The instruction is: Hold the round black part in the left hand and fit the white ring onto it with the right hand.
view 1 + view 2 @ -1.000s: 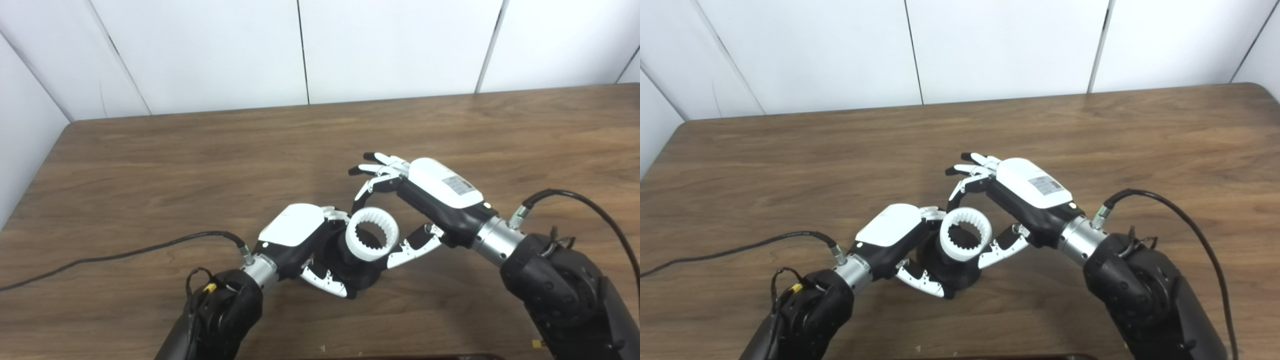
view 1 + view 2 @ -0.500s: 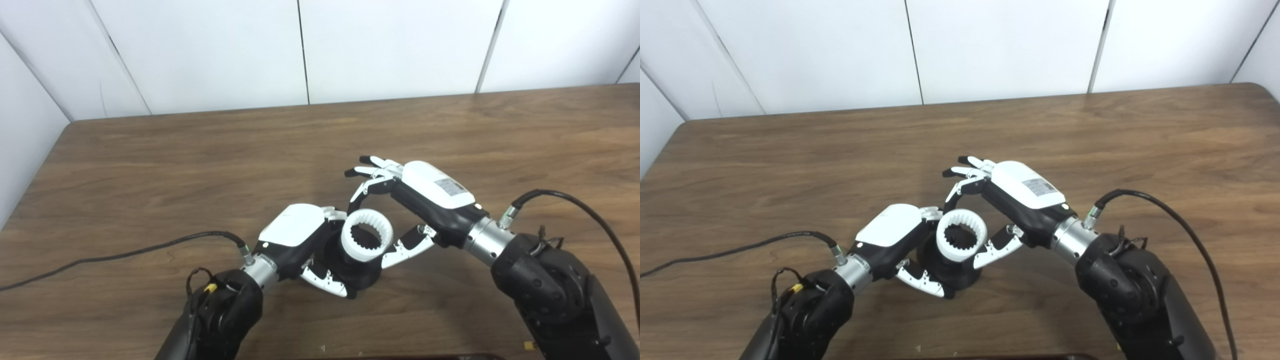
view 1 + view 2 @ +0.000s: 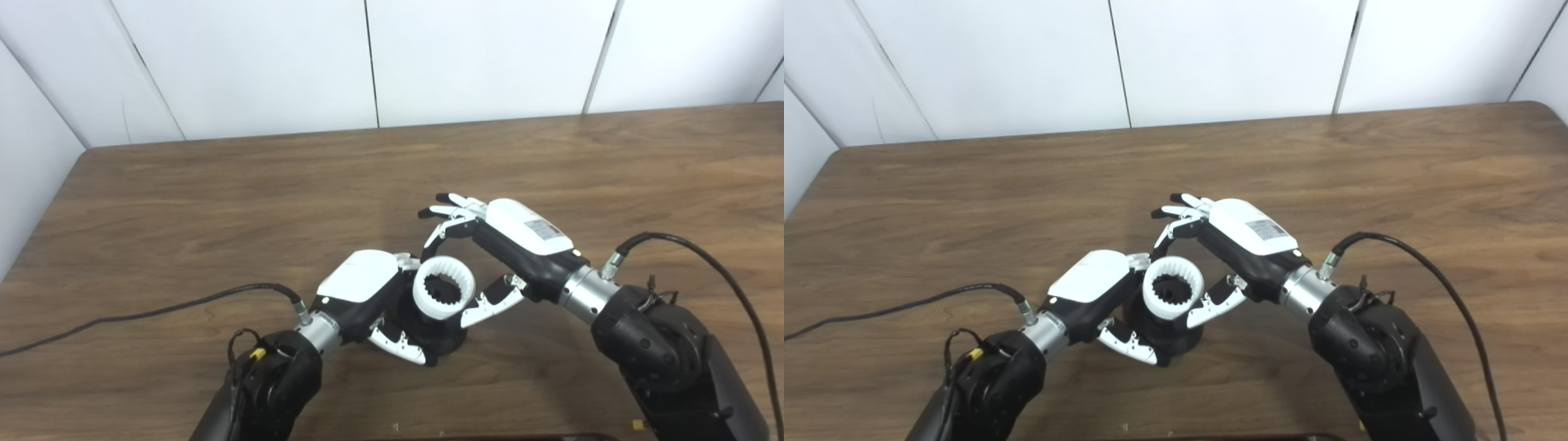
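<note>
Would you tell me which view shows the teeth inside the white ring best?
The left eye view: the white ring opens a little more toward that camera, so more of its toothed inner wall shows. The right eye view shows the same ring, pinched by the right hand, with its teeth slightly more foreshortened. The difference is small.

The brown wooden table point(image 3: 245, 184) looks smooth with grain lines. The white plastic toothed ring point(image 3: 420, 299) looks matt.

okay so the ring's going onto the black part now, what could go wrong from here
The white toothed ring is pinched only at its rim by the right hand, so it might tilt and jam on the round black part. The left hand wraps that part closely, so its fingers could block seating.
</note>
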